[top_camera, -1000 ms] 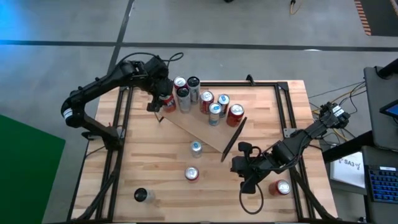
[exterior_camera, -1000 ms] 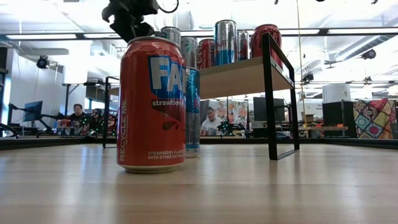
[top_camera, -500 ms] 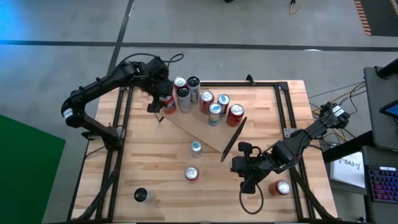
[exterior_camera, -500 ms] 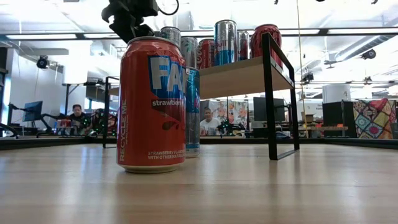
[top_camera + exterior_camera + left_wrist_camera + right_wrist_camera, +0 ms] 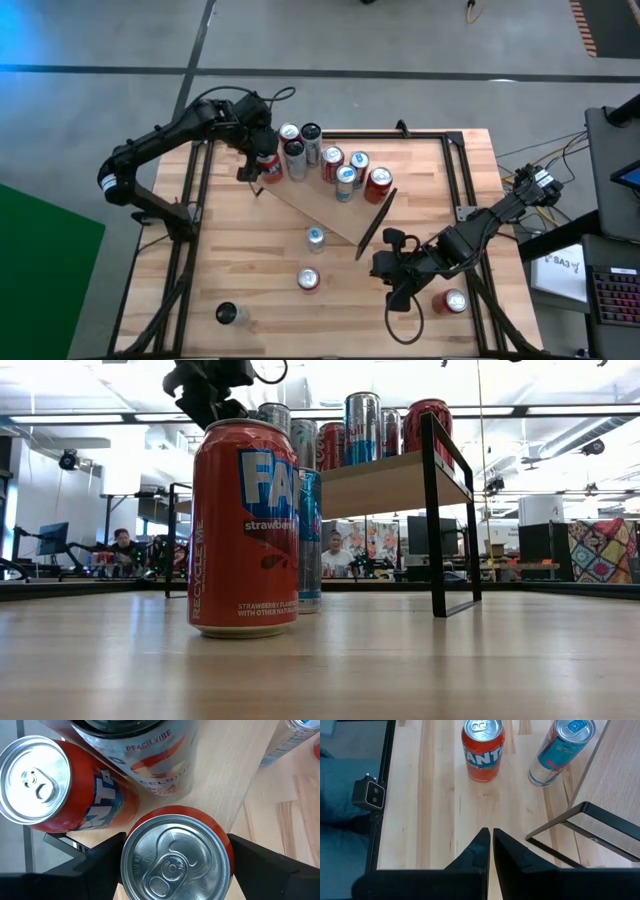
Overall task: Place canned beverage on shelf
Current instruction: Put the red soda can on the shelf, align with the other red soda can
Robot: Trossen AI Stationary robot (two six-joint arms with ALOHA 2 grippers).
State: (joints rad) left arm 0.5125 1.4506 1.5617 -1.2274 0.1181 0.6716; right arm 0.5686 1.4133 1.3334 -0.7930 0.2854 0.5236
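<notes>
The left gripper [image 5: 175, 855] is closed on a red can [image 5: 176, 854] at the shelf's [image 5: 320, 208] left end, fingers against its sides. The right gripper [image 5: 491, 836], fully closed and empty, is hovering over the bench [image 5: 250, 260].

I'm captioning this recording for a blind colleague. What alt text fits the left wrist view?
Seen from above, a red can stands on the light-wood shelf between the left gripper's two dark fingers. Beside it stand an orange Fanta can and a Celsius can.
</notes>
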